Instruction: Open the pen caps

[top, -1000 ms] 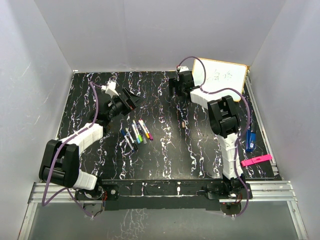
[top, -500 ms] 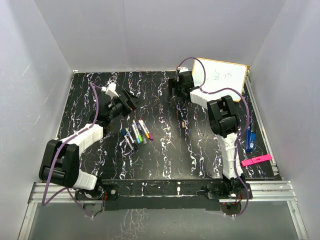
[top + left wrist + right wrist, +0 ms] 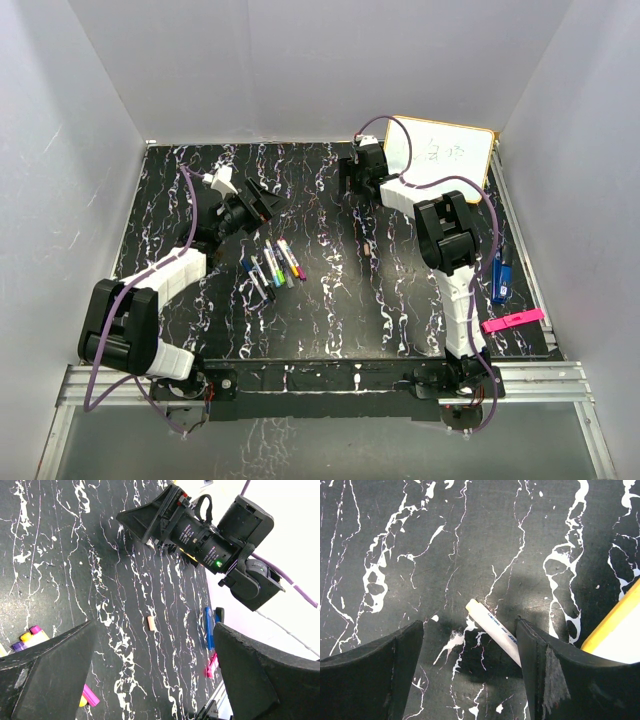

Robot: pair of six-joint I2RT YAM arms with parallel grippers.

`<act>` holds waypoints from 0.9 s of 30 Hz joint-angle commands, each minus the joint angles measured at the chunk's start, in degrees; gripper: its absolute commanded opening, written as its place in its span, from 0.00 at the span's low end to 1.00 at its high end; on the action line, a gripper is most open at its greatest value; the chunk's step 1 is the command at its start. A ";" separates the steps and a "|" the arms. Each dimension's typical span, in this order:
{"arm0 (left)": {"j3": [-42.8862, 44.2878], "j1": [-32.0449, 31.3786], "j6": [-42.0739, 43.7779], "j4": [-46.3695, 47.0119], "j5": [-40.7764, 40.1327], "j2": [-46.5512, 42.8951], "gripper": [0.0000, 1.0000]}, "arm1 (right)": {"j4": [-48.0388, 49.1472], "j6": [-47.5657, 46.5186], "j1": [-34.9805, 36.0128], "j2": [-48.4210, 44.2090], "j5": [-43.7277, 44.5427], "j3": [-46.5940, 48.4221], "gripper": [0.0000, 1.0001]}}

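My left gripper [image 3: 264,203] gaped wide, just far of the pens [image 3: 272,265]. My right gripper [image 3: 352,186], jaws apart, straddled a lone pen [image 3: 492,625] left of the whiteboard [image 3: 445,152]; only its wrist view showed that pen. The left wrist view showed an orange cap [image 3: 150,623] lying loose.

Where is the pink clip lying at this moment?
In the top view the pink clip lies on the right side of the table, close to its near edge, with the blue object just behind it.
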 commanded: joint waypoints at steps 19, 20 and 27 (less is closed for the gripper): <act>0.82 -0.08 0.15 2.14 1.24 -1.69 0.99 | -2.28 -2.00 0.00 -1.10 4.65 -1.09 0.37; 0.66 -0.09 0.16 2.14 1.20 -1.81 0.99 | -2.30 -1.99 0.05 -1.14 4.64 -1.38 0.35; -0.05 -0.07 -0.19 2.73 1.19 -1.93 0.99 | -2.39 -0.91 0.62 -2.67 4.29 -4.23 0.19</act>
